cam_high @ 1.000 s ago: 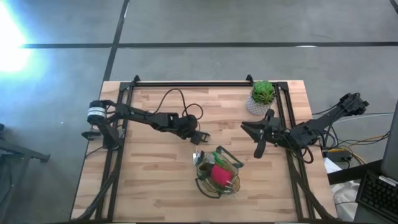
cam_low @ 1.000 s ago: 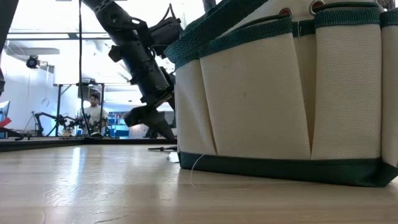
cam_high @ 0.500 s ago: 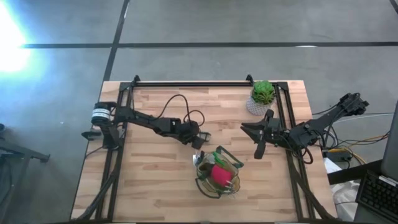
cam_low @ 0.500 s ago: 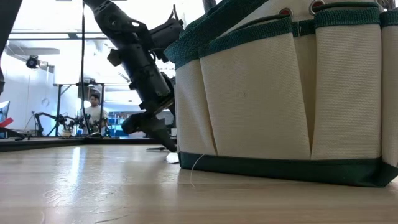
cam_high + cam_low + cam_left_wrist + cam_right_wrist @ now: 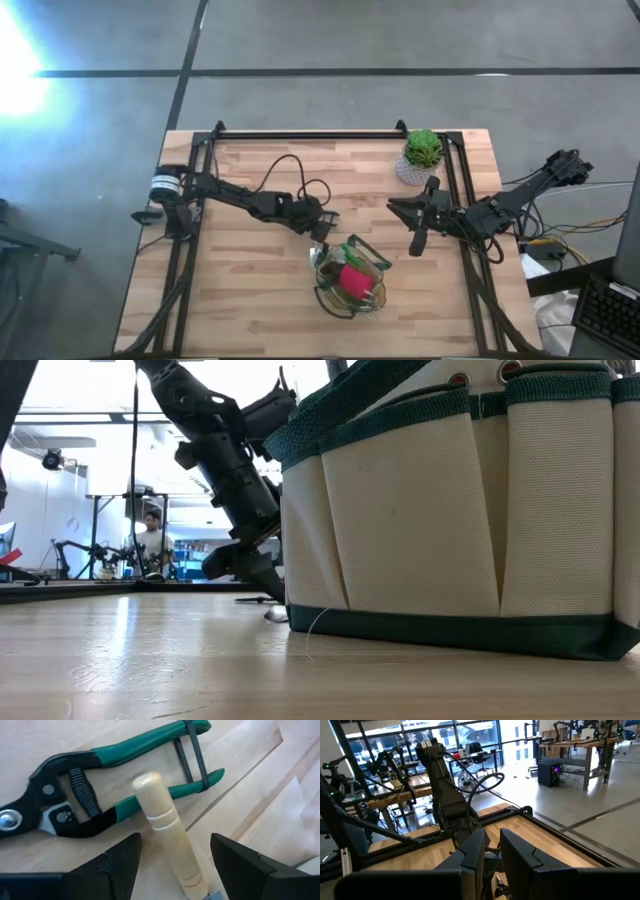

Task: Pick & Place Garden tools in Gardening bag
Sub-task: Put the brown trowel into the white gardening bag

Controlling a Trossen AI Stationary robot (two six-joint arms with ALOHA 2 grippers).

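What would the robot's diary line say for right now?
left end effector: open, straddling wooden handle | pruners: on table beside it | bag: has red item | right end effector: waiting

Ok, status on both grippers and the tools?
Left gripper open, straddling pale wooden tool handle. Green-handled pruners right beside it. Right gripper idle near potted plant.

From my right wrist camera I saw the right gripper (image 5: 491, 851) with its two dark fingers (image 5: 470, 855) close together, only a narrow gap between them. Beyond them the left arm (image 5: 442, 790) stood over the wooden table (image 5: 530, 832). Behind were desks and large windows.
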